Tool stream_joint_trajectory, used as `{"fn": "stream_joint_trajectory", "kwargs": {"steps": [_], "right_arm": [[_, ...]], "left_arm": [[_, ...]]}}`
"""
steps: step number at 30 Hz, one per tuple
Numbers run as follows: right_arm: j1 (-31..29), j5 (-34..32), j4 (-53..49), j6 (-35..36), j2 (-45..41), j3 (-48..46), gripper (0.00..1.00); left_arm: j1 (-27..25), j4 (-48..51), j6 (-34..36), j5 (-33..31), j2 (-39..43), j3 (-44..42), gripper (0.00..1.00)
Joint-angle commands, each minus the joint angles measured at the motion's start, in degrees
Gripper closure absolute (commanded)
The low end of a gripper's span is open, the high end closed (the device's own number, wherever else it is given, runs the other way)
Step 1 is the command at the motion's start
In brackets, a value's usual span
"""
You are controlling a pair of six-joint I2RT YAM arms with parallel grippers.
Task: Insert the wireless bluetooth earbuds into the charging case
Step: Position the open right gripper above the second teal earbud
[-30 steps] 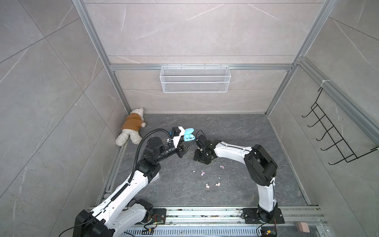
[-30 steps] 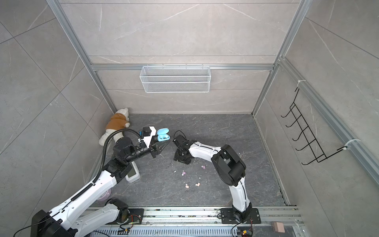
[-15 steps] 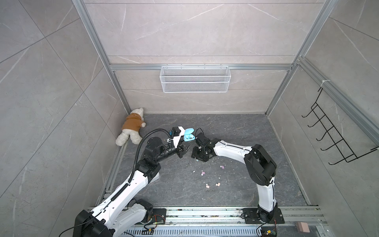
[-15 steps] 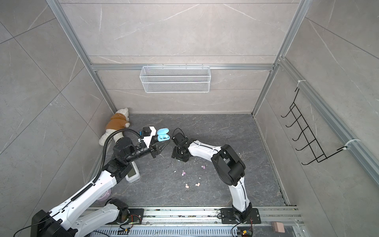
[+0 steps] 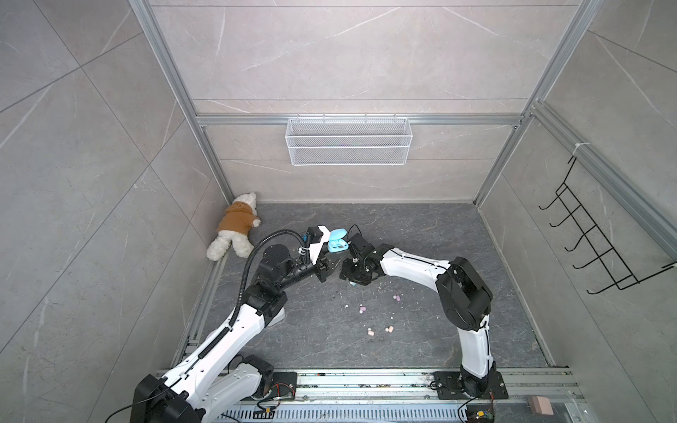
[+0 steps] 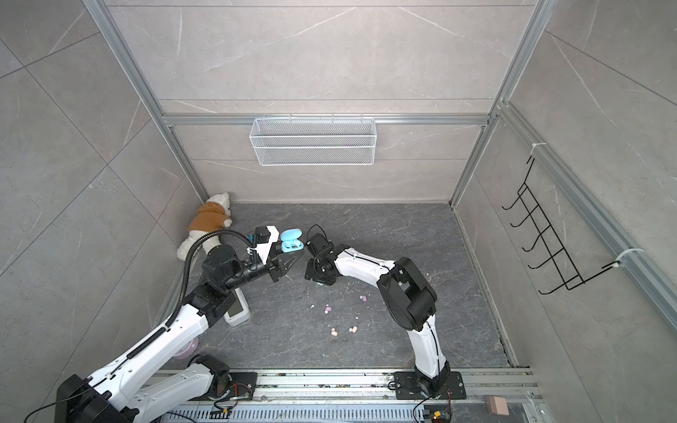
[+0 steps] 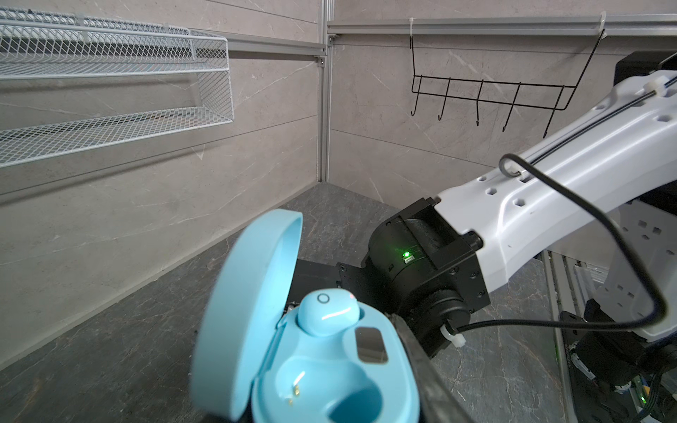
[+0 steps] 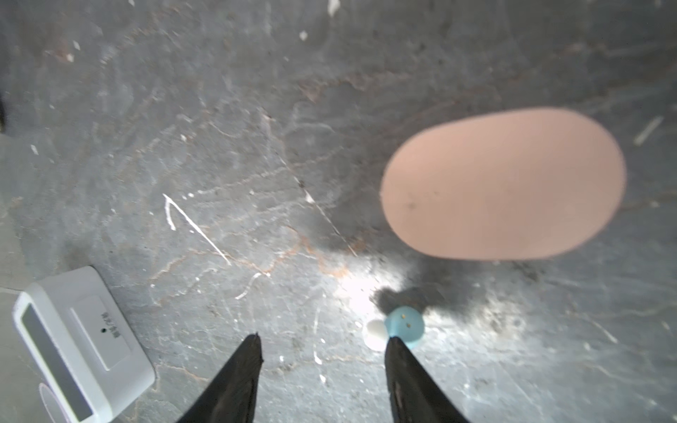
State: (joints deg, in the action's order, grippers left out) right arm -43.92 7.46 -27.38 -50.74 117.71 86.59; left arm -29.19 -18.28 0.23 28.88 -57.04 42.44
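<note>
Light-blue plastic marks the charging case (image 5: 337,240), located left of frame centre in both top views with its lid (image 7: 249,311) hinged open. Left gripper (image 6: 296,254) is clenched on the case body and holds it clear of the floor (image 5: 421,227). In the left wrist view, one blue earbud (image 7: 328,311) is seated in the case; the neighbouring socket (image 7: 353,401) holds nothing.

Right gripper (image 8: 323,337) points down at the floor, immediately right of the case in both top views. Its jaws stand apart with nothing between them. A second blue earbud (image 8: 404,326) lies on the floor just beside the tip of one finger (image 8: 397,362). A large peach oval (image 8: 502,183) occupies part of the right wrist view; it is too blurred to identify.

A lilac-pink earbud (image 5: 396,298), a second lilac-pink earbud (image 5: 362,309), a peach earbud (image 5: 371,332) and a second peach earbud (image 5: 389,329) lie loose toward lower right of the grippers.

Change from one second earlier: the right gripper stands slightly further toward frame left, nearer the case. Left arm (image 5: 234,329), case and loose earbuds show no shift.
</note>
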Motion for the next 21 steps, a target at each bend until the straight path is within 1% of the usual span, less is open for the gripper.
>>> {"fn": "stream_joint_trajectory", "kwargs": {"steps": [1, 5, 13, 18, 21], "right_arm": [[-0.20, 1.43, -1.71, 1.21, 2.41, 1.58, 0.43], [-0.27, 1.66, -1.84, 0.99, 2.34, 0.90, 0.44], [-0.22, -1.73, -2.65, 2.89, -1.27, -0.42, 0.42], [-0.14, -3.89, -6.41, 3.18, -1.52, -0.25, 0.43], [0.14, -3.05, -5.76, 3.02, -1.29, -1.48, 0.43]], "left_arm": [[0.37, -1.01, 1.44, 0.82, 1.14, 0.94, 0.86], [0.36, -0.96, 1.41, 0.90, 1.14, 0.91, 0.86], [0.36, -0.82, 1.42, 0.89, 1.31, 0.89, 0.86], [0.36, -0.83, 1.43, 0.89, 1.31, 0.95, 0.86], [0.44, -0.90, 1.40, 1.08, 1.31, 0.95, 0.86]]}}
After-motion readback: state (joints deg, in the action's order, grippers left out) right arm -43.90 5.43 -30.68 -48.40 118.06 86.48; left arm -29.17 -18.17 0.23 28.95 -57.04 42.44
